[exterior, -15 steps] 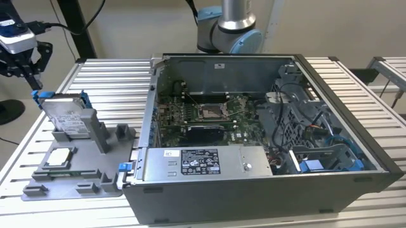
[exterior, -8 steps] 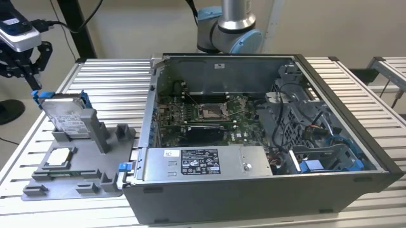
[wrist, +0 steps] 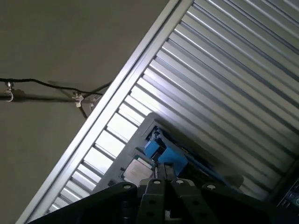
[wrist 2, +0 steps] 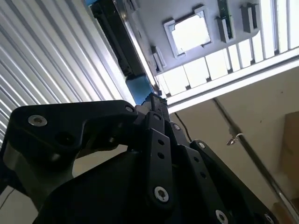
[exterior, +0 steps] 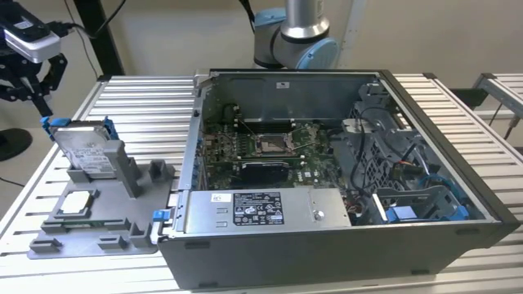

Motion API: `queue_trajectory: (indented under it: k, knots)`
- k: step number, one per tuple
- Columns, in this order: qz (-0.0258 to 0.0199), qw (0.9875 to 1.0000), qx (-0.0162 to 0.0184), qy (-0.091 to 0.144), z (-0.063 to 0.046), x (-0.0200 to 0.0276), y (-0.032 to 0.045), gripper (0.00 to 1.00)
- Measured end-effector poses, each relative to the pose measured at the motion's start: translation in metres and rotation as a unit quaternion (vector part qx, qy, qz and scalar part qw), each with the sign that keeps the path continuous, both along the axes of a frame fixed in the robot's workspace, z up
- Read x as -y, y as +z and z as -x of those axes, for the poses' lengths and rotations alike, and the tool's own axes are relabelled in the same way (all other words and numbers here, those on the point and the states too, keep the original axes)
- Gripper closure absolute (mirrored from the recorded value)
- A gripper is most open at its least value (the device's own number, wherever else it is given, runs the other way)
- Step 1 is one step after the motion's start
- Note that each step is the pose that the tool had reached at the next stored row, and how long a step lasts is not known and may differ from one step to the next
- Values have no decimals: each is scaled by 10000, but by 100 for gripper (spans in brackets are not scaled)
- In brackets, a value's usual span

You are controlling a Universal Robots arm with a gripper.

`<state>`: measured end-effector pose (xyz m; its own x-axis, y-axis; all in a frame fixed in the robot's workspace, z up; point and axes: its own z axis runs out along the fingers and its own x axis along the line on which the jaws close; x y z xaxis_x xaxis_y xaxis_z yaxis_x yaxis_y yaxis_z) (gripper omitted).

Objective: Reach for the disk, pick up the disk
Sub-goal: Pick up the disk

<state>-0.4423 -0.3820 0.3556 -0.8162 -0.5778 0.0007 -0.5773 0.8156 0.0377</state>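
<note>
The disk [exterior: 86, 150] stands on edge in a slot of the grey plastic fixture [exterior: 82, 223], on the exterior view's left side of the slatted metal surface [exterior: 139, 101]. Its labelled face is turned toward the camera, and blue rails [exterior: 52, 125] run up both of its short sides.

The gripper [exterior: 45, 109] hangs over the disk's upper corner on the exterior view's left. The fingers are drawn together with no gap between the tips, which come down to the top of the blue rail on that side. From here I cannot tell whether they touch it or stop just short. Nothing is carried between them.

In both wrist views the gripper [wrist 2: 153, 99] [wrist: 163, 175] narrows to closed tips, with the blue rail [wrist: 161, 154] (a bright block against the grey) just beyond them. The fixture [wrist: 140, 123] and the ribbed surface [wrist: 224, 70] lie behind.

Beside the fixture, on the exterior view's right, sits an open computer case [exterior: 327, 257] with its circuit board exposed. A silver box with a white sticker [exterior: 253, 211] is at its front edge. The arm's base [exterior: 294, 37] rises behind the case.
</note>
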Motion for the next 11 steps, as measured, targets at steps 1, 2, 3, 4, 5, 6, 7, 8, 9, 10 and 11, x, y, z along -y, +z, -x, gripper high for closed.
queue_trajectory:
  k: [1,2,3,4,5,6,7,8,9,10,11]
  knots:
    - [0,10000,0,93,0,0,1,100]
    - [0,9998,0,185,0,0,0,100]
    - [0,9996,0,275,0,0,0,100]
    - [0,9993,0,367,0,0,0,100]
    - [0,9990,0,458,0,0,0,100]
    - [0,9985,0,547,0,0,1,100]
    - [0,9980,0,637,0,0,0,100]
    - [0,9973,0,730,0,0,1,100]
    - [0,9966,0,822,0,0,0,100]
    - [0,9958,1,912,0,0,0,100]
    - [1,9950,2,1003,0,0,0,100]
